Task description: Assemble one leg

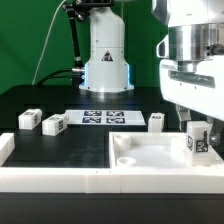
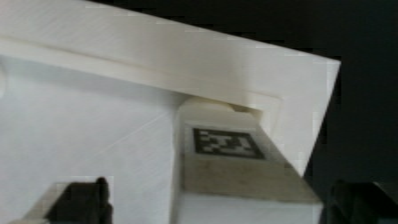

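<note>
One leg (image 1: 198, 140), a small white block with a square tag, stands upright in the corner socket of the big white panel (image 1: 150, 150) on the exterior view's right. My gripper (image 1: 196, 118) hangs right over it. In the wrist view the leg (image 2: 231, 150) sits between my dark fingers (image 2: 79, 200). One finger is close to its side and the other stands apart with bare panel (image 2: 89, 110) showing between, so my gripper (image 2: 222, 192) is open around it. Three more legs lie on the black table: two (image 1: 28, 120) (image 1: 54, 124) on the left and one (image 1: 156, 121) behind the panel.
The marker board (image 1: 105, 117) lies flat in front of the arm's base (image 1: 105, 65). A white L-shaped rail (image 1: 50, 172) runs along the front and the exterior view's left. A black pole stands at the back left.
</note>
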